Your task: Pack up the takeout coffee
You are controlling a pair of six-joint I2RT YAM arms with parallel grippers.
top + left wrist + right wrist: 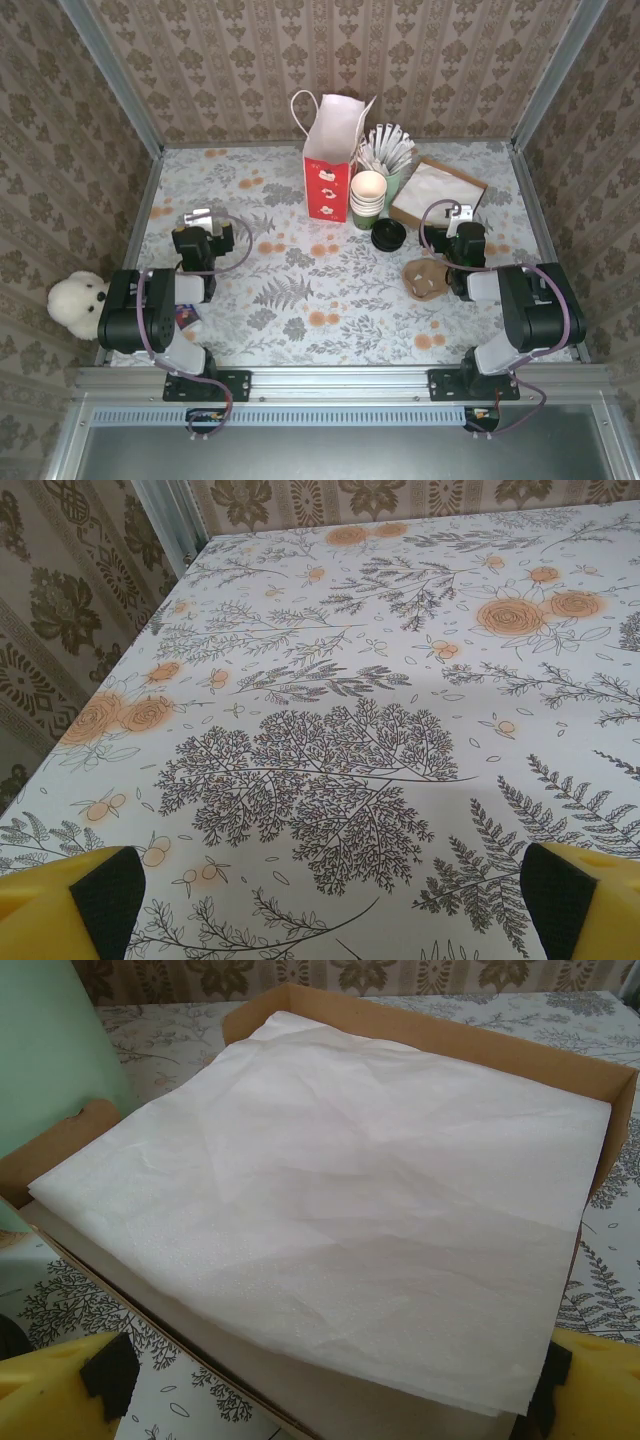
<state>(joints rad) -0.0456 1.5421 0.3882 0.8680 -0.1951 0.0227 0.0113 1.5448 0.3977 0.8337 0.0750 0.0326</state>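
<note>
A low stack of round black lids lies right of mid-table, in front and to the right of the red-and-white paper bag [329, 168], which stands upright and open at the back. My right gripper [458, 212] is a short way to the lids' right, apart from them. In the right wrist view this gripper [330, 1390] is open, its yellow fingertips [95, 1380] spread before the near edge of a brown box of white napkins [330, 1190]. My left gripper [199, 217] is far to the left. It [330, 905] is open above bare floral tablecloth with nothing between its fingers.
A stack of lidless green cups [367, 198] and a green holder of white-wrapped sticks [388, 152] stand beside the bag. The napkin box [437, 192] lies at back right. A brown cardboard carrier [425, 278] lies by the right arm. A white plush toy [78, 300] sits off the left edge.
</note>
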